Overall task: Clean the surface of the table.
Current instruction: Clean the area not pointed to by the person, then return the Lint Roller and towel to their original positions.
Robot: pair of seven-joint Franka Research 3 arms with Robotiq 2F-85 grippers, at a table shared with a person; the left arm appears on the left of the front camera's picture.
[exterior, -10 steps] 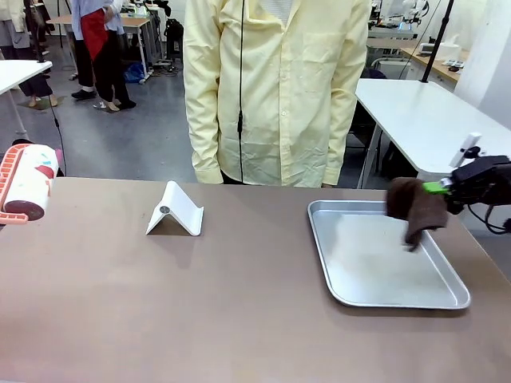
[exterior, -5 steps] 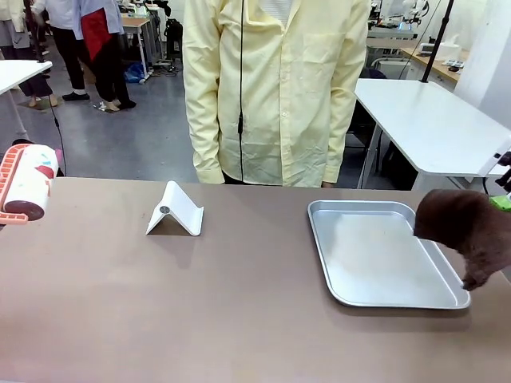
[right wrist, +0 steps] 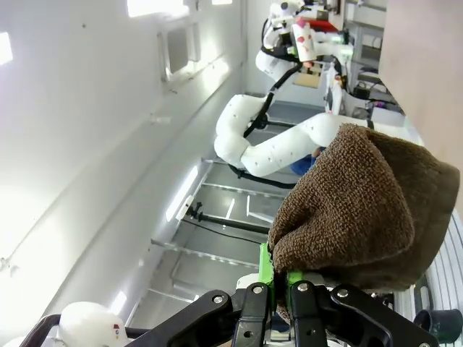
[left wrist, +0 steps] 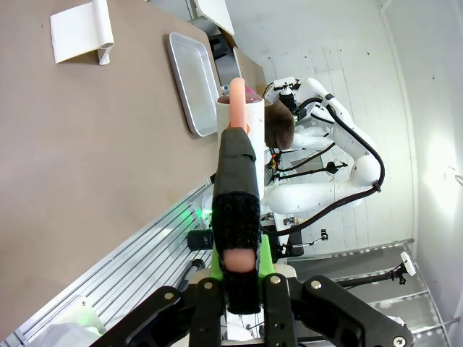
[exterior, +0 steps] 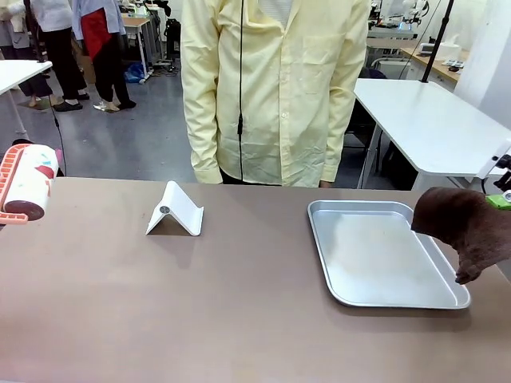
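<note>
1. The bench (exterior: 239, 319), with its matte taupe-brown top, lies flat and takes up the lower half of the front view. Its long axis runs left to right between the robot's side and the person (exterior: 275, 88), who stands at the far long edge in a pale yellow shirt.
2. On the bench, a silver tray (exterior: 375, 255) sits right of centre with its long side running near to far. A folded white stand (exterior: 176, 211) sits left of centre, well apart from the tray.
3. Left arm: it is high at the bench's left end. In the left wrist view the fingers point high above the bench top (left wrist: 94, 144) towards the right arm, with the tray (left wrist: 192, 72) and the stand (left wrist: 79, 32) off to the left.
4. Left claw (left wrist: 239, 260): the jaws are clamped tight on the black-wrapped handle of a lint roller (left wrist: 237, 116). The roller extends straight out beyond the fingertips. In the front view its white roll and pink frame (exterior: 28, 182) sit at the far-left edge.
5. Right arm: it comes in at the right edge of the front view by the bench's right end. A green pad (exterior: 501, 199) and part of the claw show there. The left wrist view shows the white arm bent beyond the bench edge.
6. Right claw (right wrist: 278, 271): it is closed on a brown cloth (right wrist: 362, 210), pinched at one bunched edge.
7. The cloth (exterior: 467, 227) hangs by the tray's right rim. I cannot tell whether it touches the rim.
</note>
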